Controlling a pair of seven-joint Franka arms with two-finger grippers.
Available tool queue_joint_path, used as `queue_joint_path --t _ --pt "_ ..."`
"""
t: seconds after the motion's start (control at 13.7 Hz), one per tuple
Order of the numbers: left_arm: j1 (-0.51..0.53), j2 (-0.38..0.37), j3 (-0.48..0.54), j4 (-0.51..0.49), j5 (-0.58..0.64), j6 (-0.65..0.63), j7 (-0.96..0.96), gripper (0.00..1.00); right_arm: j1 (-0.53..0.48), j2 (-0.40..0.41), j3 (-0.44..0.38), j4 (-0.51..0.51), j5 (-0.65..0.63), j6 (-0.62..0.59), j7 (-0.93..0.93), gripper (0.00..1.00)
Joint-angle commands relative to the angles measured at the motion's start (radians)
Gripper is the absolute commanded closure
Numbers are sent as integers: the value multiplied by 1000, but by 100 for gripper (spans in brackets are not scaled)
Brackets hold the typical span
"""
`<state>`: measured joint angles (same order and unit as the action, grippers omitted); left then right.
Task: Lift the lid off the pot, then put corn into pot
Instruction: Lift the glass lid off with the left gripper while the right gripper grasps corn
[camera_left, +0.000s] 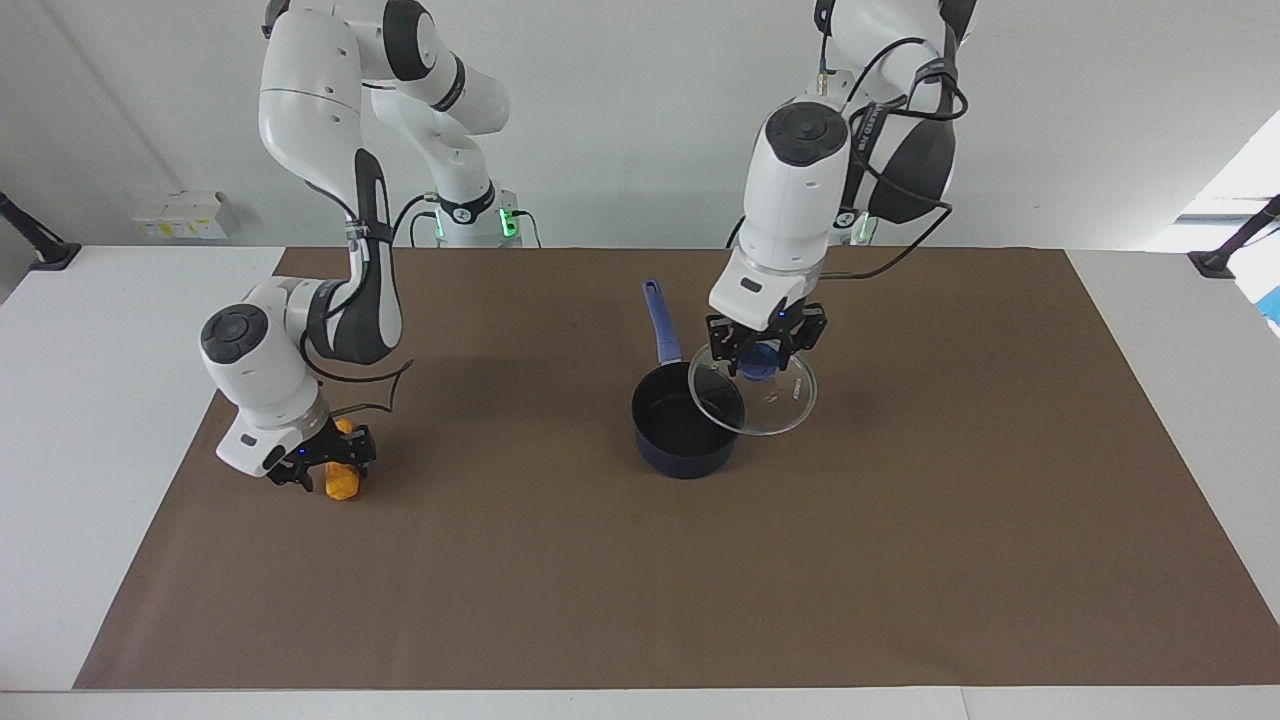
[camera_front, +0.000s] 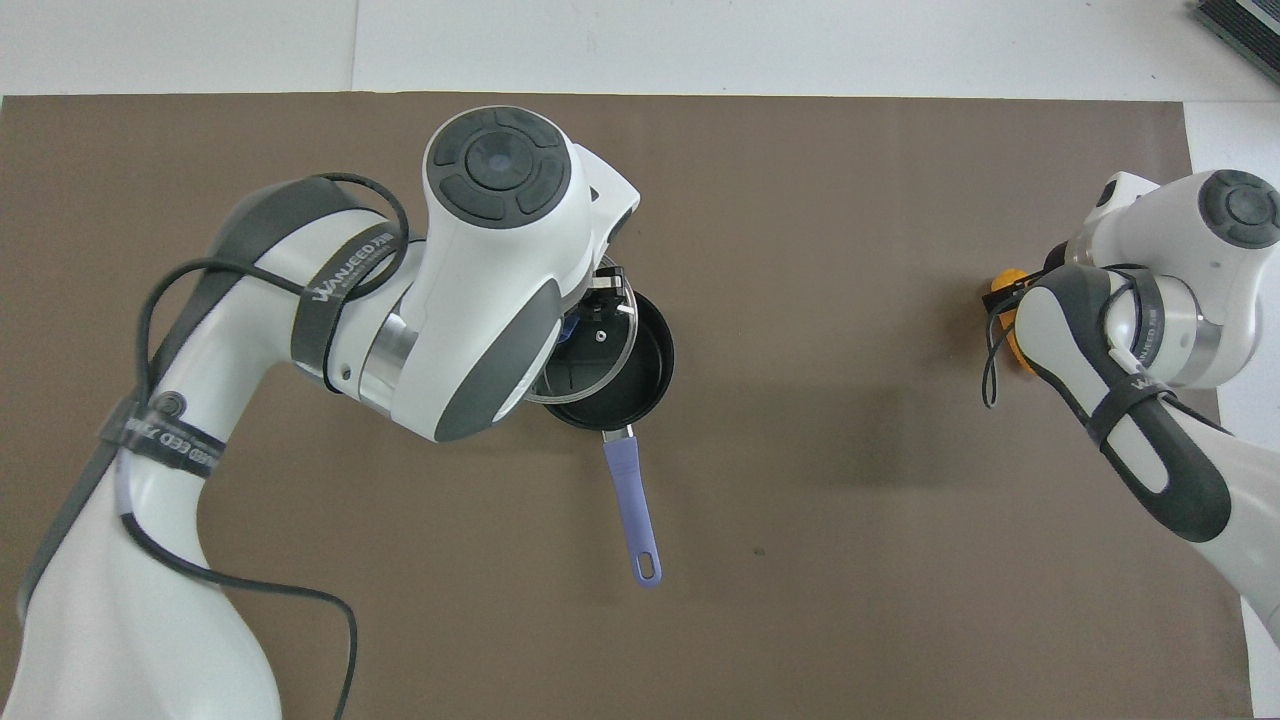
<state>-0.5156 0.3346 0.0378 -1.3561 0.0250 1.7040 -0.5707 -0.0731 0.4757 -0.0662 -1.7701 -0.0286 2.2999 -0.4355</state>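
The dark blue pot (camera_left: 685, 435) stands uncovered at mid-table, its black inside showing and its long handle (camera_left: 662, 320) pointing toward the robots. My left gripper (camera_left: 765, 355) is shut on the blue knob of the glass lid (camera_left: 785, 400) and holds it tilted in the air, over the pot's rim toward the left arm's end. The orange-yellow corn (camera_left: 343, 483) lies on the mat toward the right arm's end. My right gripper (camera_left: 325, 462) is down at the corn, right against it. In the overhead view the pot (camera_front: 645, 385), lid (camera_front: 595, 350) and corn (camera_front: 1005, 300) show, partly hidden by the arms.
A brown mat (camera_left: 640, 600) covers most of the white table (camera_left: 100, 330). A small white box (camera_left: 180, 213) sits at the table's edge nearest the robots, at the right arm's end.
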Motion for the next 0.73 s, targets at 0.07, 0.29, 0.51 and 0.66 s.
queue_joint_path --t 0.07,0.29,0.51,0.66 --pt "101 -25 -9 -21 7 -41 66 100 -5 -34 3 1 4 -7 -5 100" --pt "181 -54 -7 -76 7 -60 151 100 16 -84 17 82 4 -143 87 100" --pt "259 -86 -9 -149 7 -49 190 100 88 -170 16 93 -16 -242 214 100" --pt "301 -118 -3 -213 16 -40 192 100 122 -193 16 142 -19 -344 265 100"
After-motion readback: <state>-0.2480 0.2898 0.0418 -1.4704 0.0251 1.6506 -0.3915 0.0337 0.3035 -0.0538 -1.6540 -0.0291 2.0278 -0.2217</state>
